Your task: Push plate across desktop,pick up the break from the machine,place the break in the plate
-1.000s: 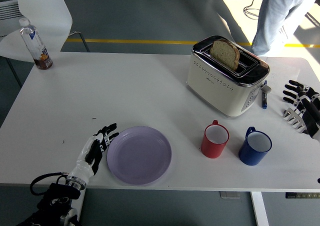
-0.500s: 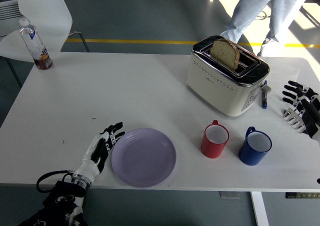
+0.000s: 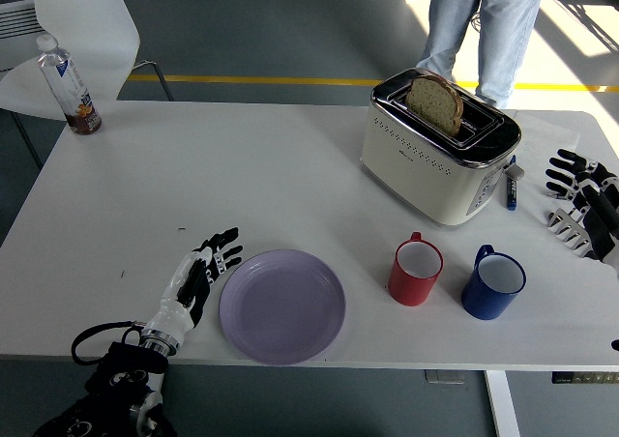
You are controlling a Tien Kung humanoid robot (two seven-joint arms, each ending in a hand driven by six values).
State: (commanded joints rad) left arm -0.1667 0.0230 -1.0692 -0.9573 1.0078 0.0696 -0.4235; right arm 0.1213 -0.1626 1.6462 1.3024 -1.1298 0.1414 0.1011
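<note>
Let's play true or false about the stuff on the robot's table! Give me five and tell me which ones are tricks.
1. A slice of bread sticks up out of the toaster. True.
2. The plate has bread on it. False: the purple plate is empty.
3. The red mug stands to the left of the blue mug. True.
4. The right hand is holding the blue mug. False: it rests open at the table's right edge, apart from the mugs.
5. The left hand is at the plate's left rim, fingers open. True.
</note>
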